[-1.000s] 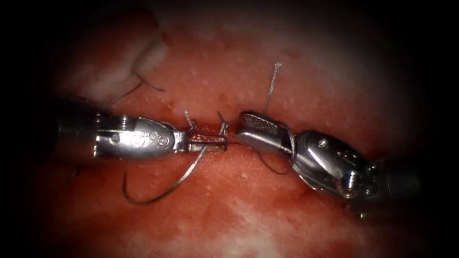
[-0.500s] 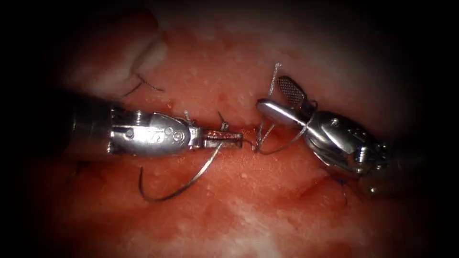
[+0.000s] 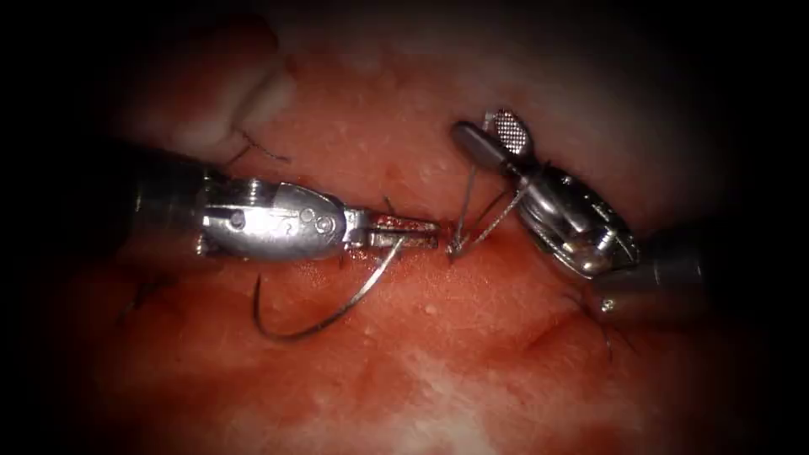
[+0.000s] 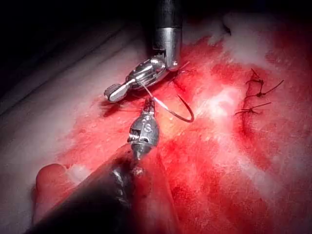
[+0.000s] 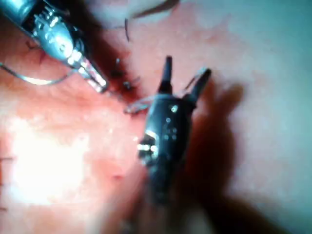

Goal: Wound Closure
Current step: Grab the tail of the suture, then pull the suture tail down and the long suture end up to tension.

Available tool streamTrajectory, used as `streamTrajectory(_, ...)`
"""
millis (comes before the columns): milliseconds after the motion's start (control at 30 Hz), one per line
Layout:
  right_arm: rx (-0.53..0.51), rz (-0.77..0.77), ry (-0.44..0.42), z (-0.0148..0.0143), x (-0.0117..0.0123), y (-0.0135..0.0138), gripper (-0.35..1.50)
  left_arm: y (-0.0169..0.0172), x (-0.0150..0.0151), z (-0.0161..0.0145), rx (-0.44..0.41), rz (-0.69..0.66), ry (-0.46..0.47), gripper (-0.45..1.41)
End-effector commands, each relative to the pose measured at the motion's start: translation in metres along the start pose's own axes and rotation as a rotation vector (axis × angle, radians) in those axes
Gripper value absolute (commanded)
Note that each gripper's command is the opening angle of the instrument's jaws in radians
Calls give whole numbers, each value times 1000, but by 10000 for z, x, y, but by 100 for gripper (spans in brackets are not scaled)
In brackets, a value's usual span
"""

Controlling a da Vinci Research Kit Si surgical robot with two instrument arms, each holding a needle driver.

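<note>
— Steel first, at the left: what is the left hand (image 3: 417, 232) doing?

— Its jaws are pressed together on the needle (image 3: 337, 310), pinching it near one end. It lies along the cut (image 3: 396, 221) and comes in from the endoscope view's left.

— And the needle itself?

— It hangs below that hand as a bare curve over the tissue (image 3: 438, 371), sweeping down and leftward, with its free end turned up. None of the visible curve is in the tissue. In the left wrist view the same needle (image 4: 181, 111) arcs away from the left hand (image 4: 147, 105).

— Moving right?

— Thread (image 3: 472, 215) rises in a few strands from one spot on the cut just beyond the left hand's tip, running up to the right hand (image 3: 489, 135).

— Is that hand shut?

— No, its jaws are spread apart; the ribbed inner face of one jaw shows. The strands pass by the base of the jaws and the wrist, but I cannot tell whether anything is pinched. The right wrist view shows the right hand (image 5: 185, 75) forked open too.

— Anything else?

— Red fluid (image 3: 472, 278) coats the tissue around the cut.
</note>
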Motion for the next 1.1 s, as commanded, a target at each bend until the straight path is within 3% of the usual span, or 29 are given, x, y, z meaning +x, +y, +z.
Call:
streamTrajectory(33,-6,-1,-11,3,-10,-1,115,0,-4,6,1,1,0,-45)
streamTrajectory(300,27,23,-63,8,-20,-3,110,0,-4,5,0,1,0,-45)
streamTrajectory(433,55,40,-79,15,-27,-10,90,1,-4,5,0,1,0,-45)
streamTrajectory(500,85,45,-97,18,-30,-12,31,1,-4,4,-1,1,0,-45)
streamTrajectory(533,106,45,-110,19,-30,-13,-18,1,-4,3,-1,1,1,-45)
streamTrajectory(567,125,44,-125,19,-30,-13,-35,1,-4,3,-2,1,1,-45)
streamTrajectory(733,144,6,-85,0,-23,-10,-35,-3,-3,-4,10,1,-4,-45)
streamTrajectory(967,150,-129,19,-36,18,-39,-35,-24,-12,-35,61,-47,-30,-45)
streamTrajectory(1100,194,-162,42,-42,13,-55,-35,-42,-15,-50,84,-92,-39,-45)
